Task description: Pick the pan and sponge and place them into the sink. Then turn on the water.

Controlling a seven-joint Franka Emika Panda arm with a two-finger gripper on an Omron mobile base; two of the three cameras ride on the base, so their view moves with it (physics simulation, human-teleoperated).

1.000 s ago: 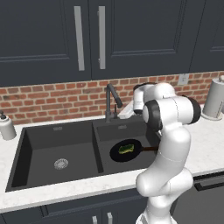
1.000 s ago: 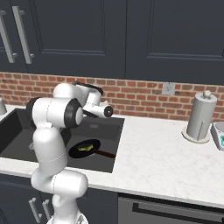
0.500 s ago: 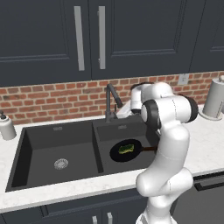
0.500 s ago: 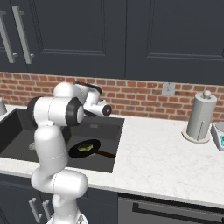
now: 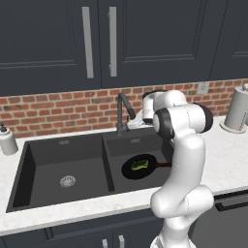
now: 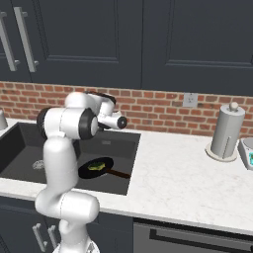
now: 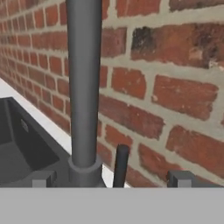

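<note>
Gripper [image 7: 112, 178] is up close to the faucet [image 7: 83, 87], jaws wide open w/ nothing between them but the lever. In the hand view the two grey finger tips [image 7: 43, 178] sit low at either side, w/ the faucet's upright pipe and the thin dark side lever [image 7: 120, 164] rising between them in front of the brick wall [image 7: 175, 96]. Whether a finger is touching the lever can't be told.

From the left base view the hand sits behind the arm's elbow, just beside the gooseneck faucet [image 5: 122, 112] at the back edge of the sink [image 5: 63, 145].

Pan [image 5: 139, 166] lies flat in the sink's right basin, handle pointing toward the counter [image 6: 183, 173] side. Sponge [image 5: 140, 164] rests inside the pan, yellow-green patch on black. Right base view agrees: pan [image 6: 96, 168] in the basin w/ sponge [image 6: 97, 166] on it, handle reaching toward the basin wall. Left basin holds just its silver drain [image 5: 67, 181]. No water running from the spout.

Judgement: both placing steps look done, so the step in hand is turning on the water, approx. at the last stretch of the task. Next move prob. calls for a short push or nudge sideways on the lever w/ one finger, or closing lightly on it and swinging it. Lever is slim and sits right beside the pipe, so alignment matters; a finger could slide off it or catch the pipe instead.
</note>
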